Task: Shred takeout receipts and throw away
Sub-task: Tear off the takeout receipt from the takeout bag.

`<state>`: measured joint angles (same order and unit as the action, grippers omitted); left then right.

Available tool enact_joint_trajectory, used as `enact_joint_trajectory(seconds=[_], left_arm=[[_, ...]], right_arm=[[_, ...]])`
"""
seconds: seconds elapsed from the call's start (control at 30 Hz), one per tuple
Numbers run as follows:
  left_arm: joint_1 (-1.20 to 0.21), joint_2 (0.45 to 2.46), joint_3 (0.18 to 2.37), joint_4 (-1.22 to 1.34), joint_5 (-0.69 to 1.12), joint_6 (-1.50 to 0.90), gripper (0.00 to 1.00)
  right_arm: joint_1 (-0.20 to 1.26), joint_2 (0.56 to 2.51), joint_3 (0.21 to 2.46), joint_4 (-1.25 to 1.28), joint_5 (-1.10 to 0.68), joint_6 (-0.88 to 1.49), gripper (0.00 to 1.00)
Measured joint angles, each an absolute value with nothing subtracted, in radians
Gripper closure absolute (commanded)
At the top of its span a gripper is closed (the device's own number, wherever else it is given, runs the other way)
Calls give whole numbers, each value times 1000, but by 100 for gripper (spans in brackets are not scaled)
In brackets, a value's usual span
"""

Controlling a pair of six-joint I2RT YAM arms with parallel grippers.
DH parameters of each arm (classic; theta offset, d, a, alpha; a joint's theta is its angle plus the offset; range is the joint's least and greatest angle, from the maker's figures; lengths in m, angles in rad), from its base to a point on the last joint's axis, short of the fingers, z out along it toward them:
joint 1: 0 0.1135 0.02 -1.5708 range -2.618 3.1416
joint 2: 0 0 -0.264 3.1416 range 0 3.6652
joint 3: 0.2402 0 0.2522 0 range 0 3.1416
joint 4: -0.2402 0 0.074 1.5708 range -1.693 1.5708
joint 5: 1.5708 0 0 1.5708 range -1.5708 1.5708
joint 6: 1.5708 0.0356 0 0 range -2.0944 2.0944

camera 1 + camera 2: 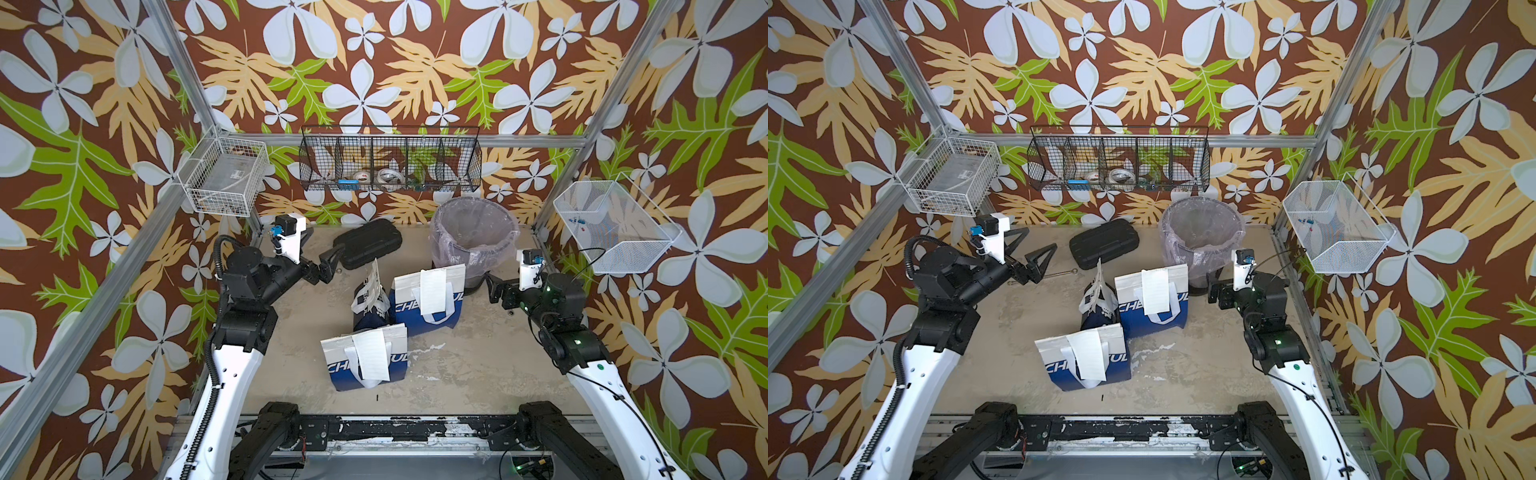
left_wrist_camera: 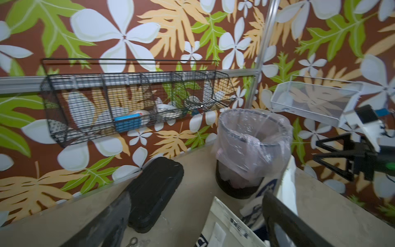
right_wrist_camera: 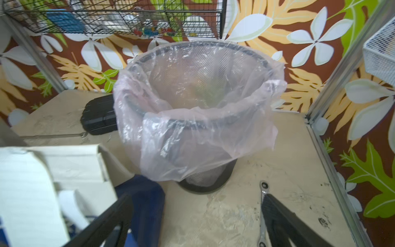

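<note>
Two white takeout receipts are in the middle of the table [image 1: 457,365]. Each one is on a blue and white bag. One receipt [image 1: 372,355] lies flat on the near bag [image 1: 340,368]. One more receipt [image 1: 432,291] lies on the far bag [image 1: 409,309]. A small crumpled bag [image 1: 365,318] stands between the other two. A trash bin [image 1: 457,249] with a clear plastic liner stands at the back of the table, just behind the far bag. A black case [image 1: 365,243] lies to the bin's left. The left gripper [image 1: 1038,249] hangs in the air near the black case, on the left of the bags. Its two fingers are spread wide and hold nothing. The right gripper [image 3: 197,198] hangs in the air by the bin, just beside the far bag. Its fingers are spread wide too, and they hold nothing. A small metal wrench [image 3: 264,192] lies on the table under one of them.
</note>
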<state>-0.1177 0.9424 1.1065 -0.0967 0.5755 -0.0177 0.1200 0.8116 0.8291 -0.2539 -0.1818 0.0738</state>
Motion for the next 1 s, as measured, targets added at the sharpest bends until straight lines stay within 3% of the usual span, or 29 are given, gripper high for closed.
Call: enact_joint_trajectory(seconds=[0.3, 0.47, 0.67, 1.0], left_arm=[[-376, 1143, 1303, -364, 614, 125, 9], [-490, 1285, 1382, -450, 594, 197, 11], [-533, 1436, 1456, -512, 575, 273, 17], [-539, 1635, 1591, -612, 581, 365, 44]], right_arm=[[129, 839, 957, -514, -604, 65, 7], [175, 882, 948, -529, -711, 70, 7], [218, 941, 905, -465, -766, 105, 9], [235, 1062, 894, -335, -825, 146, 11]])
